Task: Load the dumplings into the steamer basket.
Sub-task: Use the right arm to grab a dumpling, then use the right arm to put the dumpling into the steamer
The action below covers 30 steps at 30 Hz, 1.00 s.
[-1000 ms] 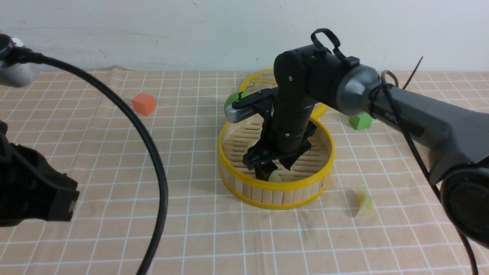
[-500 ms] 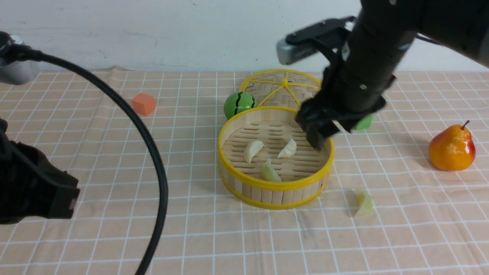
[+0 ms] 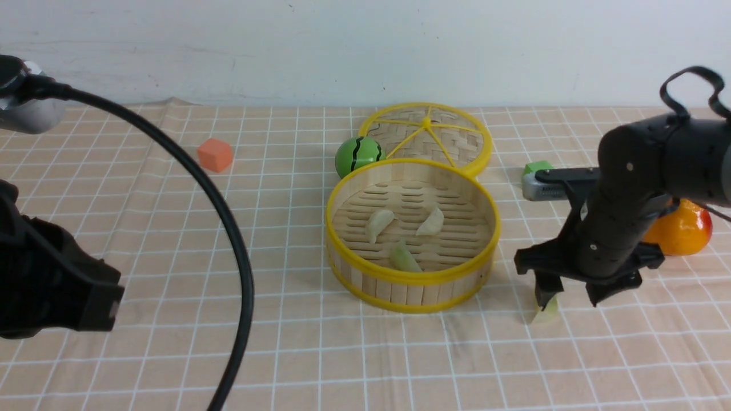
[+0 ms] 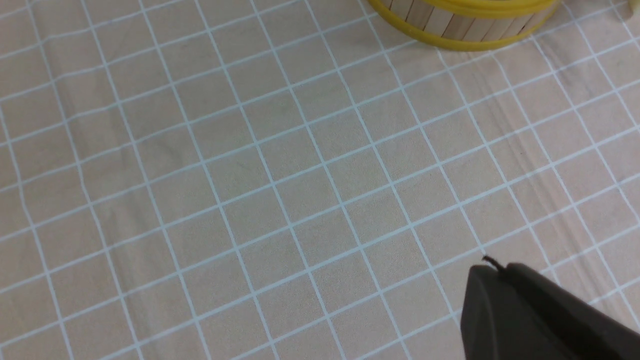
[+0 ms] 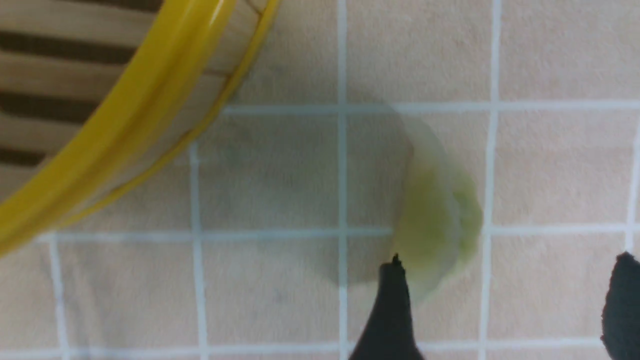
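The steamer basket (image 3: 411,278) stands mid-table with three dumplings on its slatted floor: two cream ones (image 3: 378,224) (image 3: 431,221) and a pale green one (image 3: 404,258). A second green dumpling (image 3: 546,311) lies on the cloth right of the basket. My right gripper (image 3: 571,299) hangs low over it, open, and one finger (image 5: 395,310) stands right at the dumpling (image 5: 437,220). The dumpling lies below the gap between the fingers, nearer to one of them. The basket's rim (image 5: 125,130) is close by. My left gripper (image 4: 492,270) is shut and empty, above bare cloth well to the left of the basket.
Behind the basket lie a flat woven lid (image 3: 425,137) and a green striped ball (image 3: 358,155). An orange cube (image 3: 215,154) sits far left and a green cube (image 3: 537,167) behind my right arm. A pear (image 3: 679,231) sits at the right. A black cable (image 3: 228,228) arcs across the left foreground.
My right gripper left a green dumpling in the basket. It rose out, swung right and came down over the green dumpling on the cloth. The left arm has barely moved.
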Available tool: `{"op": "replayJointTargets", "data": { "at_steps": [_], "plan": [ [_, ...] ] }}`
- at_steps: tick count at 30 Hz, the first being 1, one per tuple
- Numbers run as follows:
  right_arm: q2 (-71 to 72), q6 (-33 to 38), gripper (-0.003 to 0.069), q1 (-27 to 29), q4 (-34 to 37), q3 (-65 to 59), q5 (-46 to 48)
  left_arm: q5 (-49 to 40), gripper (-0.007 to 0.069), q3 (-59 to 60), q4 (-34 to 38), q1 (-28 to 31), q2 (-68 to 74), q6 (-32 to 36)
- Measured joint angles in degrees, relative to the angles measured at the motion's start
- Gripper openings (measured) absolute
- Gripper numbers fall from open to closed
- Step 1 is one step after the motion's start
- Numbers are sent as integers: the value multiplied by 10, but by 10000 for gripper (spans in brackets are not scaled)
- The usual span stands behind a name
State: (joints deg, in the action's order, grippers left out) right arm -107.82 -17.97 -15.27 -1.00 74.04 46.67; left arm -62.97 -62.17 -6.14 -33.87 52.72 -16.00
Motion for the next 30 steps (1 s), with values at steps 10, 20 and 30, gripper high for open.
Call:
{"op": "replayJointTargets", "data": {
  "at_steps": [10,20,30],
  "plan": [
    [-41,-1,338,3,2,0,-48,1,-3,0,-1,0,0,0],
    [-28,70,204,-10,10,77,51,1,1,0,-1,0,0,0],
    [-82,147,204,-100,49,362,112,9,7,0,-2,0,0,0]
  ]
}}
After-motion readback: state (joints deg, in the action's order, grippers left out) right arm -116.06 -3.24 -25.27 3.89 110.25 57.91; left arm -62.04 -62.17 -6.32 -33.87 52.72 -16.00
